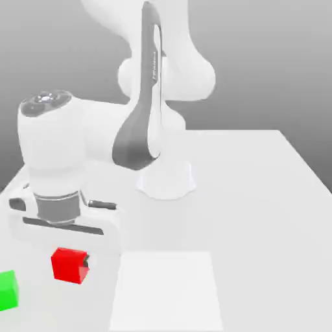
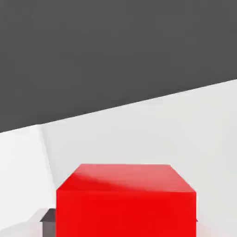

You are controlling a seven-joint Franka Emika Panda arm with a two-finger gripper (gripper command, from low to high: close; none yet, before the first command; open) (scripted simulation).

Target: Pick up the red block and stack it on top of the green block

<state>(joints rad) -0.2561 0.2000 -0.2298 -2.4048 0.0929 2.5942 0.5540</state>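
The red block [image 1: 68, 266] is a small bright-red cube near the front of the white table, toward the exterior view's left. My gripper [image 1: 70, 260] comes down on it from above and is shut on it; a dark fingertip [image 1: 85, 261] presses its side. In the hand view the red block [image 2: 126, 203] looms large, with dark finger pads [image 2: 47, 223] tight against its sides. The green block [image 1: 8, 290] stands on the table just beside the red one toward the exterior view's left, a small gap apart, cut off by the frame edge.
The arm's round base [image 1: 166, 180] stands mid-table behind the hand. A brighter white square patch [image 1: 167, 292] lies on the tabletop to the exterior view's right of the red block. The table [image 1: 259, 194] spreads wide on that side.
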